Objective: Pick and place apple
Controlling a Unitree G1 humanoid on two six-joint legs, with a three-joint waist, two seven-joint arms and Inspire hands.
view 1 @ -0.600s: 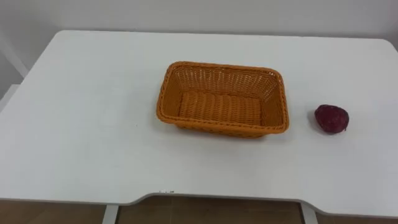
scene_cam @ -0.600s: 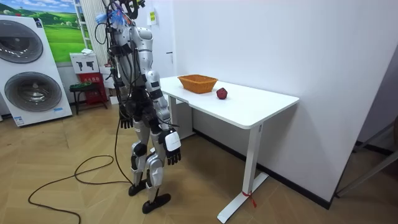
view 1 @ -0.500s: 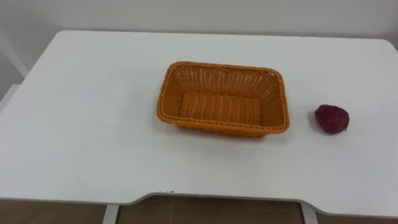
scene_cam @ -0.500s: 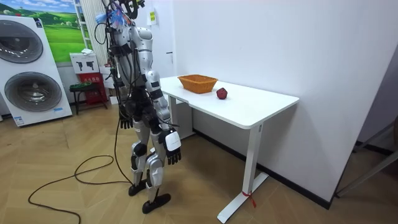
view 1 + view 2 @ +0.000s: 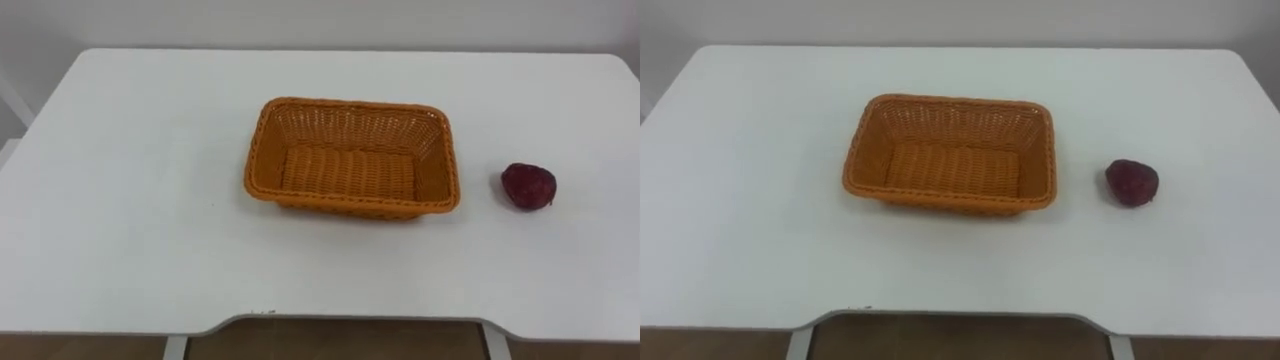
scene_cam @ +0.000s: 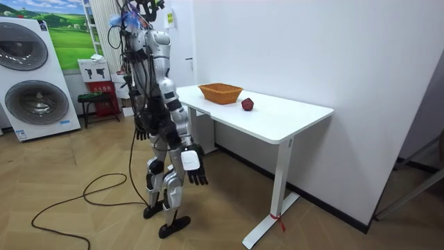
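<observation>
the small dark red round apple (image 5: 528, 186) lies on the white bench (image 5: 130, 210), apart from the orange woven rectangular basket (image 5: 350, 203), on the right hand's side of it. in the room view the right hand (image 6: 192, 167) hangs below the benchtop, well short of the apple, fingers loose and holding nothing. the left hand (image 6: 141, 131) hangs by the hip, farther off — open

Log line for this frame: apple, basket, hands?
apple: on table, right of basket | basket: empty | right hand: open, below table edge | left hand: at side
</observation>
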